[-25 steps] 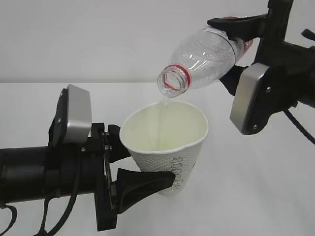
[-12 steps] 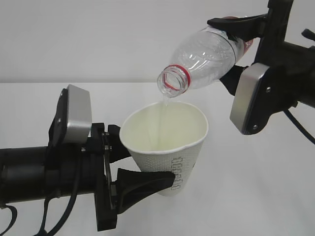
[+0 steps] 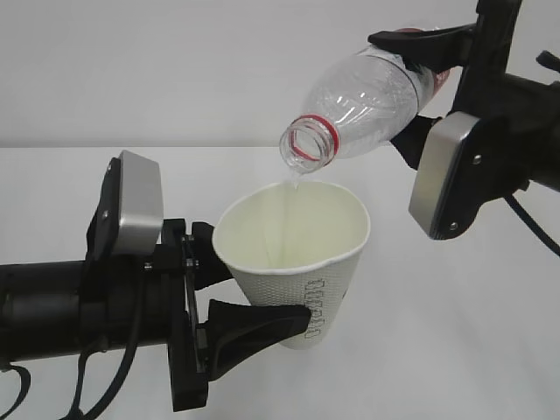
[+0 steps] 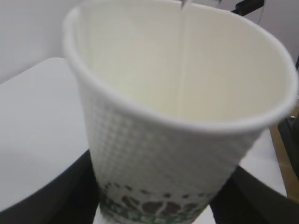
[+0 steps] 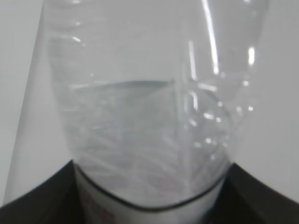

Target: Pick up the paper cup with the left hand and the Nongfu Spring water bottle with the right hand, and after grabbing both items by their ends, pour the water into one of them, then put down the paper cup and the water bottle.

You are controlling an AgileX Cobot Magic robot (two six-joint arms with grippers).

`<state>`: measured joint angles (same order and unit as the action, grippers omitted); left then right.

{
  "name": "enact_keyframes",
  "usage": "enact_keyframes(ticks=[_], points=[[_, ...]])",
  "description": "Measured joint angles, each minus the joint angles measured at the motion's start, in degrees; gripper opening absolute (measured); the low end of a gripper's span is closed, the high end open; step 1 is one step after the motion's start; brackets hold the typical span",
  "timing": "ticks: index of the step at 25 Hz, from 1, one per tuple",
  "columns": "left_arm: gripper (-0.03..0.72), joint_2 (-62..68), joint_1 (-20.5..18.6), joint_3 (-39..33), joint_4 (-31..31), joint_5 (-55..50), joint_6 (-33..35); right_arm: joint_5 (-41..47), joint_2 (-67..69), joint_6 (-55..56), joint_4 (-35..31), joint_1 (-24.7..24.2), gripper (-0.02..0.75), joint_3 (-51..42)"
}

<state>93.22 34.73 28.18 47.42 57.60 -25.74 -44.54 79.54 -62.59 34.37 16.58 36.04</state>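
1. Your left hand (image 3: 262, 306) has its jaws clamped on the lower part of the paper cup (image 3: 293, 254). One black finger (image 3: 254, 325) crosses the front of the cup near its base; the other sits behind it. In the left wrist view, dark fingers (image 4: 51, 205) flank the cup (image 4: 154, 154) at both bottom corners.

2. Your right hand (image 3: 429, 79) has its jaws clamped on the labelled rear end of the Nongfu Spring water bottle (image 3: 367, 101). One finger (image 3: 420, 42) lies over the top, the other beneath.

3. The cup is held upright in the air, above the white table (image 3: 455, 332). The bottle is tilted mouth-down, with its red-ringed neck just above the cup's far rim.

4. A thin stream of the water (image 4: 181, 60) falls from the bottle mouth into the cup. A little water pools inside the bottle's shoulder in the right wrist view (image 5: 140, 121).

5. Judged from this, the pour is under way; setting both items down remains.

6. Expect the paper cup to be soft and easily crushed, and heavier as it fills. Your grip low on its stiffer base looks sensible; squeeze no harder.

7. Expect the bottle to be thin, springy and slick, and lighter as it empties. Holding the labelled end keeps the neck free.
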Motion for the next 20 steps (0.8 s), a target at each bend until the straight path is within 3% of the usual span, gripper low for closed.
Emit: enact_keyframes(ticks=[20], points=[[0.489, 0.0, 0.0, 0.0, 0.12, 0.0, 0.0, -0.33, 0.0, -0.49, 0.0, 0.0, 0.485, 0.0]])
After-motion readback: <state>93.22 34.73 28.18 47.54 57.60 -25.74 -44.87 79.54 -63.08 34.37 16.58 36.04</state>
